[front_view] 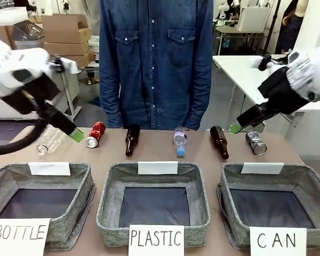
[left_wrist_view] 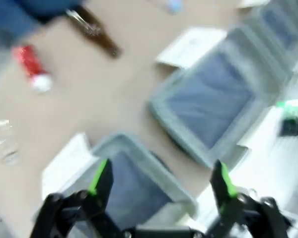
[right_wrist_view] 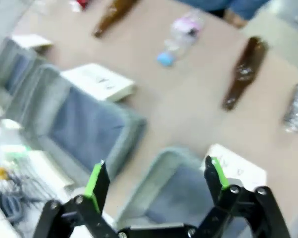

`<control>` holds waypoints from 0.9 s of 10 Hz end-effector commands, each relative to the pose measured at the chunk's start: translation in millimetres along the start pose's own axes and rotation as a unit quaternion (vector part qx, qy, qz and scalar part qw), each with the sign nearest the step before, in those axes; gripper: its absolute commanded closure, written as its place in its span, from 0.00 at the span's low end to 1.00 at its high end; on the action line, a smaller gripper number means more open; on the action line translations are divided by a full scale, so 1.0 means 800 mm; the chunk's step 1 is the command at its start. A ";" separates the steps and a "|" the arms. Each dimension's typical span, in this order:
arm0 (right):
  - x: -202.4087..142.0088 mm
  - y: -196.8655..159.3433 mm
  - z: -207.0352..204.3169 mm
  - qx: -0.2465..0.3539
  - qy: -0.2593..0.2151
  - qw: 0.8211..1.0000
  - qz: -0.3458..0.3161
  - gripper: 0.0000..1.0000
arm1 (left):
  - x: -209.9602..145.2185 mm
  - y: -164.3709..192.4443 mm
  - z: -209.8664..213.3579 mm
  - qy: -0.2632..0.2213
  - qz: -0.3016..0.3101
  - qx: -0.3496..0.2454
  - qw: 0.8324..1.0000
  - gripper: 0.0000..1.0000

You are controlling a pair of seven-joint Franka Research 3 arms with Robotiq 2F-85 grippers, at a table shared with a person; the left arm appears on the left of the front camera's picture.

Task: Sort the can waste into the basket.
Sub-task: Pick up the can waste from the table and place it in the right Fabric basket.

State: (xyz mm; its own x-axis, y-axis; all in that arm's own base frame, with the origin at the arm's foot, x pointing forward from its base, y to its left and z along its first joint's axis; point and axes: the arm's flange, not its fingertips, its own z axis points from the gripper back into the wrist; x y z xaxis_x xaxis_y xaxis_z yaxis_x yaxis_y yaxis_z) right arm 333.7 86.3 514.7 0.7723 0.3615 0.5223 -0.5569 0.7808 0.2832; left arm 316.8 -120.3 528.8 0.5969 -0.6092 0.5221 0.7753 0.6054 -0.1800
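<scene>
Both pairs of jaws stand wide open with nothing between them, raised over the desk (front_view: 202,160). The red can (front_view: 95,134) lies on its side ahead of the left jaws, toward the desk's far edge, with bare desk around it. The silver can (front_view: 255,142) lies on its side ahead of the right jaws, close to the far right corner. A brown bottle (front_view: 220,142) lies beside it with a gap between. The basket (front_view: 309,176) sits below the right jaws, its mouth open upward, and a bare strip separates its far rim from the silver can.
</scene>
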 end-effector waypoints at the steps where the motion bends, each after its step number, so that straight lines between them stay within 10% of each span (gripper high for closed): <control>1: -0.020 -0.049 0.064 0.323 -0.006 0.923 -0.208 0.00 | -0.052 0.064 0.080 -0.049 0.075 -0.334 0.938 0.00; 3: -0.055 -0.091 0.111 0.386 -0.086 0.869 -0.296 0.00 | -0.109 0.094 0.109 -0.176 0.126 -0.406 0.888 0.00; 4: -0.075 -0.118 0.131 0.397 -0.142 0.842 -0.336 0.00 | -0.143 0.113 0.120 -0.295 0.168 -0.437 0.833 0.00; 6: -0.092 -0.140 0.146 0.387 -0.200 0.822 -0.367 0.00 | -0.179 0.141 0.130 -0.399 0.252 -0.416 0.777 0.00; 7: -0.090 -0.139 0.146 0.335 -0.223 0.828 -0.391 0.00 | -0.178 0.151 0.128 -0.418 0.294 -0.388 0.767 0.00; 8: -0.101 -0.143 0.161 0.367 -0.125 0.882 -0.267 0.00 | -0.161 0.153 0.115 -0.349 0.307 -0.330 0.822 0.00; 9: -0.101 -0.143 0.161 0.367 -0.125 0.882 -0.267 0.00 | -0.203 0.154 0.146 -0.330 0.187 -0.396 0.836 0.00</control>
State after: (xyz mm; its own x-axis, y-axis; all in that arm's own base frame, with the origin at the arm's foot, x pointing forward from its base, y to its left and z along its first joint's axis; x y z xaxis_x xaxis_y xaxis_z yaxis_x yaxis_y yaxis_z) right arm 298.5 -106.2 535.4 0.9419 -0.2496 0.2246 -0.1777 0.1970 0.9642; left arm 310.8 115.4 499.4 0.8221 0.2286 0.5214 0.5277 0.0377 -0.8486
